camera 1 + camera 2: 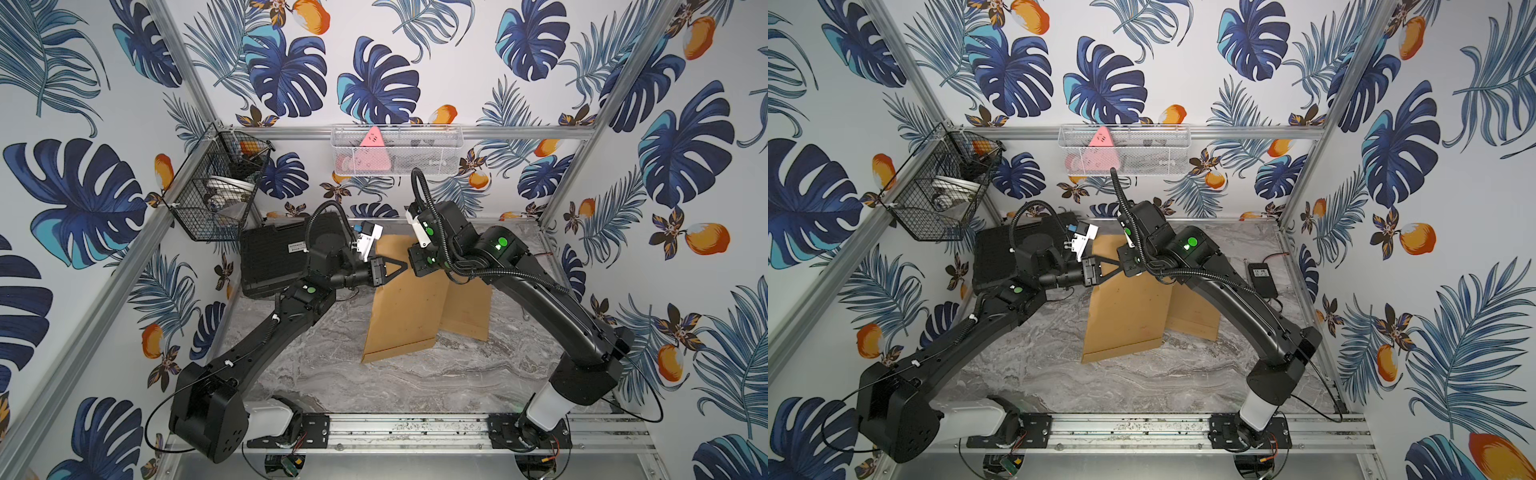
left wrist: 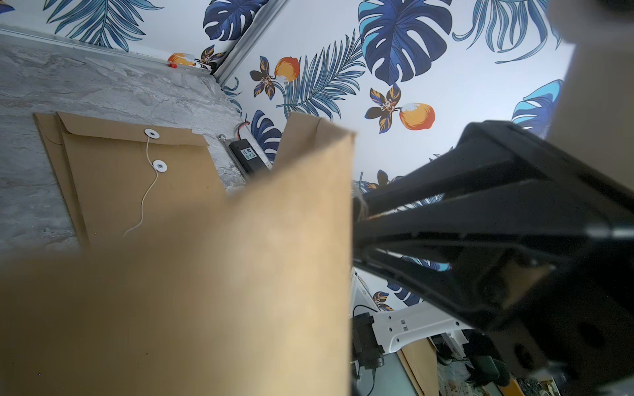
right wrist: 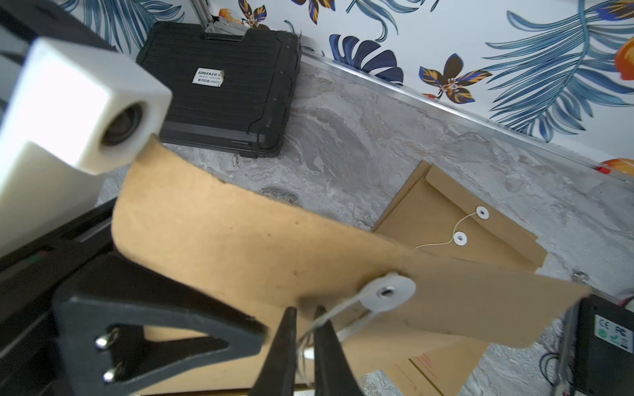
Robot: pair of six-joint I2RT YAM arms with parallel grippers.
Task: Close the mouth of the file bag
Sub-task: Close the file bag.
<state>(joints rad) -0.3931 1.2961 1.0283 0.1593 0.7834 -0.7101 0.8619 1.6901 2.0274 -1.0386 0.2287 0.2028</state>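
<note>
File bag (image 1: 403, 311) hangs aslant over the middle of the counter (image 1: 374, 386), partly covering a second bag (image 1: 467, 307) lying flat there. The left jaws are clamped on the file bag's left side edge; the right jaws stand a slit apart, with its string (image 3: 341, 307) running between them.

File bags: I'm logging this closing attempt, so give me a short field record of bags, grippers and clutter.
lifted file bag: tilted up, flap loose
second file bag: lying flat, flap down
left gripper: shut on lifted file bag
right gripper: jaws slightly apart around string
clutter: black tool case, power adapter
</note>
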